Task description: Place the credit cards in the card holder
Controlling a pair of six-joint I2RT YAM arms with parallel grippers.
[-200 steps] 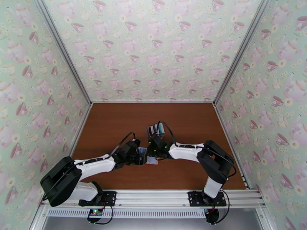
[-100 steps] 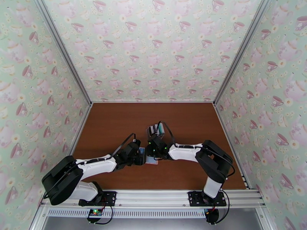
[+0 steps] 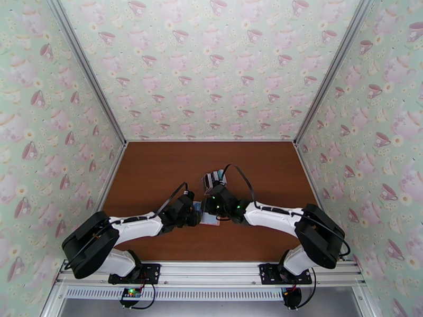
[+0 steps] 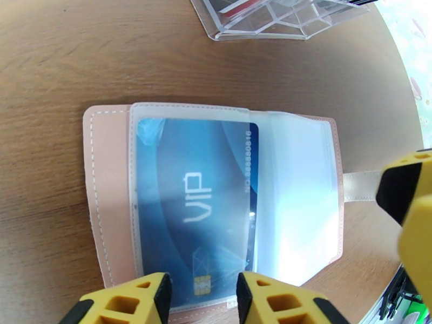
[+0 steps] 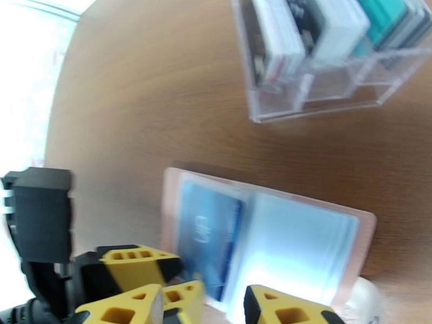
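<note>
In the card holder (image 4: 105, 211), a blue card (image 4: 194, 201); left gripper (image 4: 202, 298), right gripper (image 5: 221, 301) both parted.

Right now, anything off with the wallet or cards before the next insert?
Nothing stands out. The pink wallet lies open, the blue card sits square in its clear pocket, and the clear rack stands upright beyond it.
</note>
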